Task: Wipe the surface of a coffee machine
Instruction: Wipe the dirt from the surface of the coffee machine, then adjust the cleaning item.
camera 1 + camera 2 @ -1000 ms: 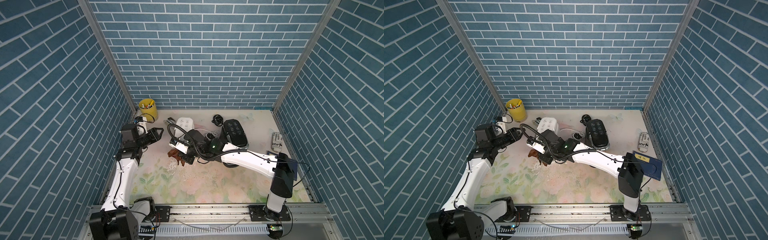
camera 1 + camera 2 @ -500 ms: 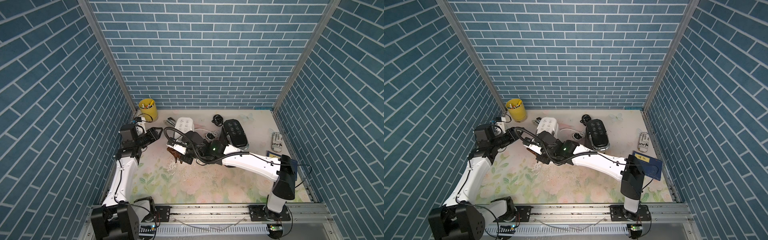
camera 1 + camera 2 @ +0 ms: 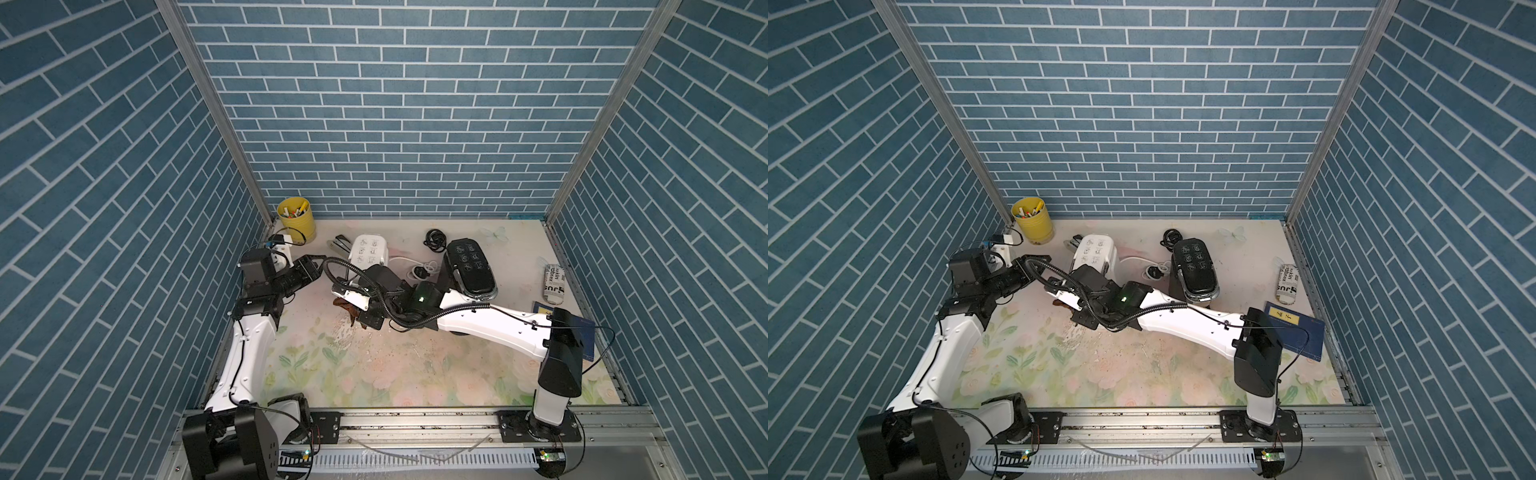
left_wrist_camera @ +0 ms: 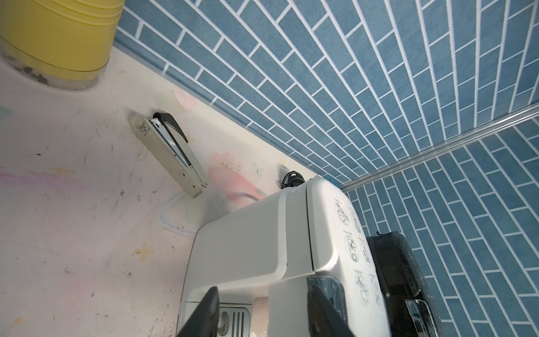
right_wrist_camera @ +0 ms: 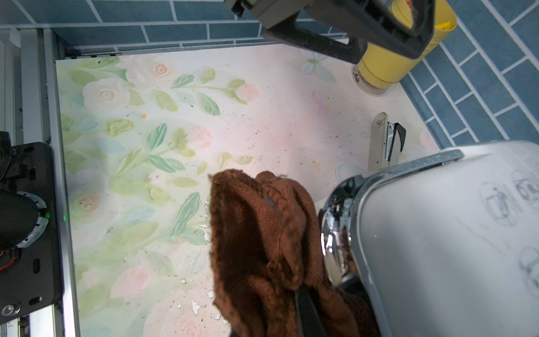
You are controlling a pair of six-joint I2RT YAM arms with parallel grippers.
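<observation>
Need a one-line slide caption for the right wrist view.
Right end effector holds a brown cloth beside the chrome front of the white coffee machine.

The table (image 3: 415,374) has a pale floral top, scuffed and speckled with dark grit. A yellow cup (image 3: 295,216) of pens stands in its far left corner, with a stapler (image 3: 340,243) lying near it. Just beside the stapler stands the white coffee machine (image 3: 368,251). A white cable (image 3: 417,268) lies between it and a black machine (image 3: 471,268), and a coiled black cord (image 3: 434,240) lies behind that. At the right edge lie what looks like a printed roll (image 3: 553,286) and a blue book (image 3: 1298,330). White flakes (image 3: 347,332) are scattered mid-table.
</observation>
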